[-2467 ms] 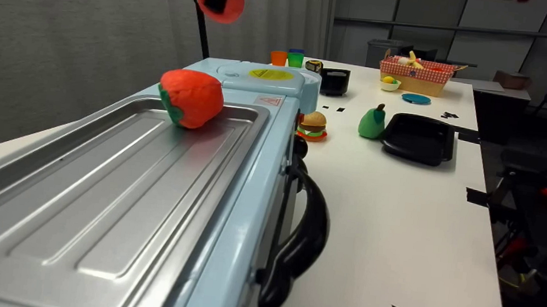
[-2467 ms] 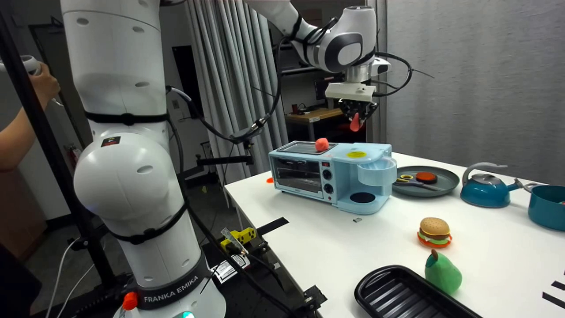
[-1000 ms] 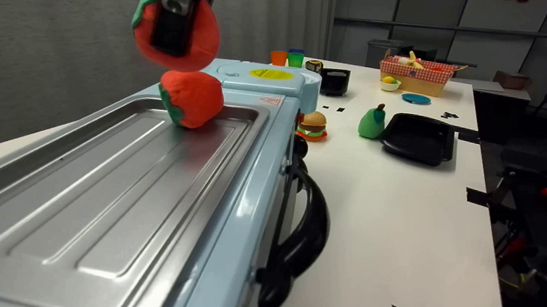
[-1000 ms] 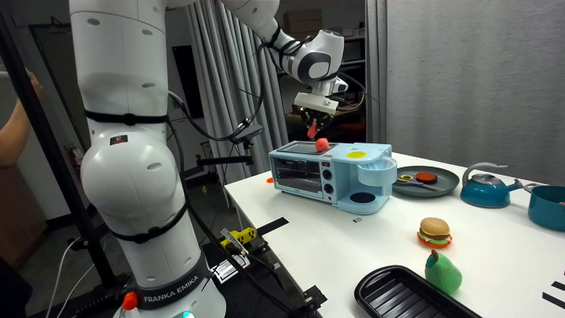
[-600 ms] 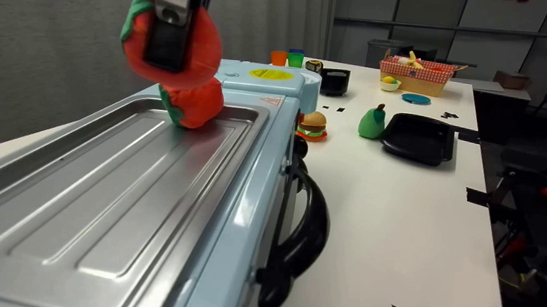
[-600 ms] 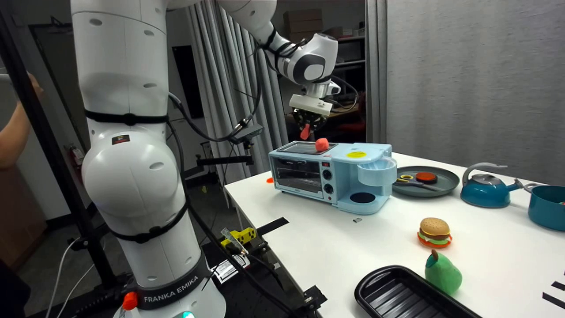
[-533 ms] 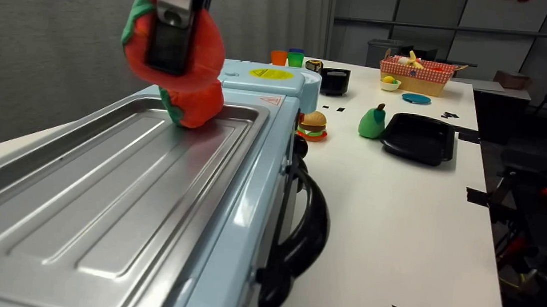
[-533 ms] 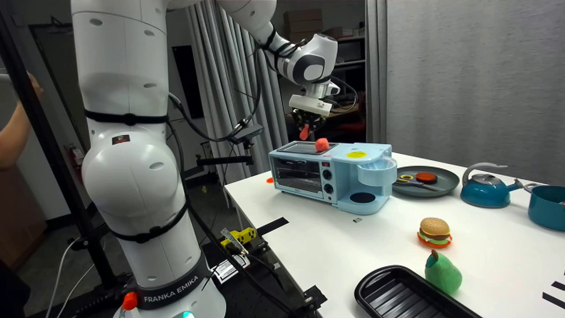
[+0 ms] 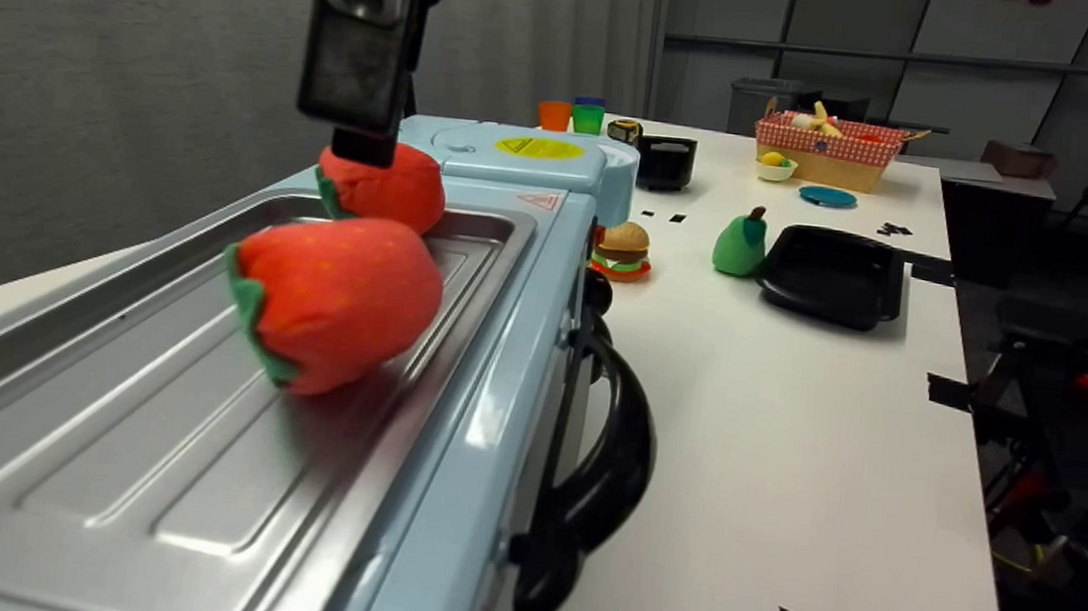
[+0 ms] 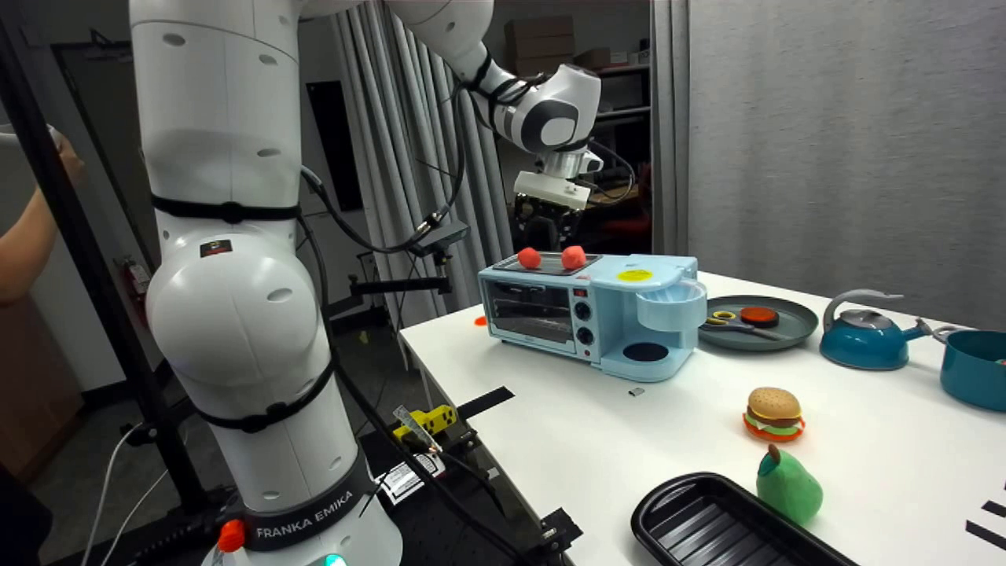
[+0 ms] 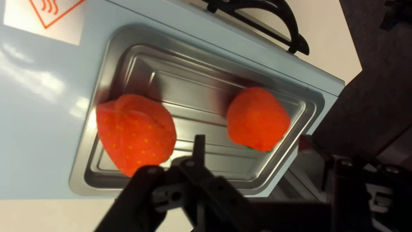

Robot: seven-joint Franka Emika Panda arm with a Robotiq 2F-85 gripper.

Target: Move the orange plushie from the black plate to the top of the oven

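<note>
The orange plushie (image 9: 345, 296), red-orange with a green leafy end, is at the metal top of the oven (image 9: 498, 371). It looks slightly blurred there, so I cannot tell if it lies still. In the wrist view the same plushie (image 11: 257, 119) sits toward the right end of the ribbed tray. My gripper (image 10: 544, 232) is above it, apart from it, fingers spread with nothing between them. One of the fingers (image 9: 357, 48) shows large in an exterior view. The black plate (image 9: 836, 274) is a rimmed dark dish standing on the table, with nothing in it.
A near-identical second plush (image 11: 135, 135) lies at the tray's other end. The oven's black handle (image 9: 597, 480) juts from its side. On the table stand a toy burger (image 10: 774, 413), a green pear (image 10: 790, 487), a kettle (image 10: 868, 338) and a grey pan (image 10: 723, 306).
My gripper came down and across to the oven's top with the orange plushie. In the last half second its jaws opened and the plushie dropped to the tray.
</note>
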